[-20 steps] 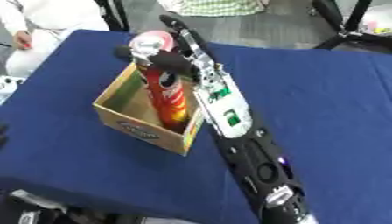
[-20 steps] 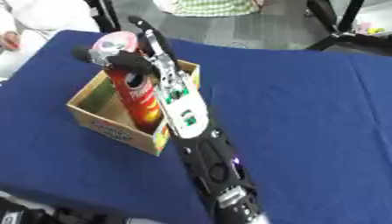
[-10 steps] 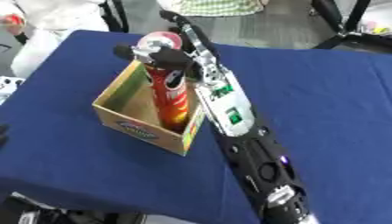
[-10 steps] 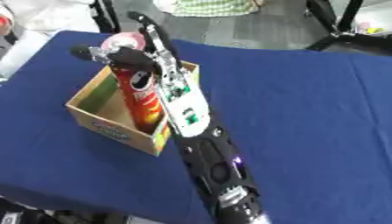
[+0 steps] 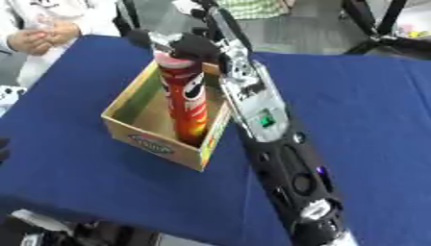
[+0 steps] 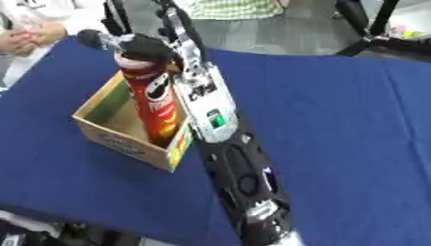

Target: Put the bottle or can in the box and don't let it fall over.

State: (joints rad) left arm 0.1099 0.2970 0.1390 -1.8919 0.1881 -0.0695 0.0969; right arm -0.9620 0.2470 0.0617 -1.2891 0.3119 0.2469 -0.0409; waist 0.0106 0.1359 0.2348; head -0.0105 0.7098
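Note:
A tall red can (image 5: 186, 98) with a pale lid stands upright inside the open cardboard box (image 5: 139, 137), close to the box's right wall. My right arm runs up from the lower right along the box's right side. My right hand (image 5: 200, 47) sits at the can's top with its fingers spread over the lid, and one finger (image 6: 91, 38) pokes out to the left. The hand hides the back of the lid, and the box wall hides the can's base.
The box stands on a blue-covered table (image 5: 362, 105) with open cloth to its right and front. The table's near edge (image 5: 126, 223) runs along the bottom. A person's clasped hands (image 5: 38, 41) rest at the far left corner. Black stand legs (image 5: 370, 24) rise behind the table.
The can is still at about the same depth in the box with my right hand still on its top. The box has not moved.

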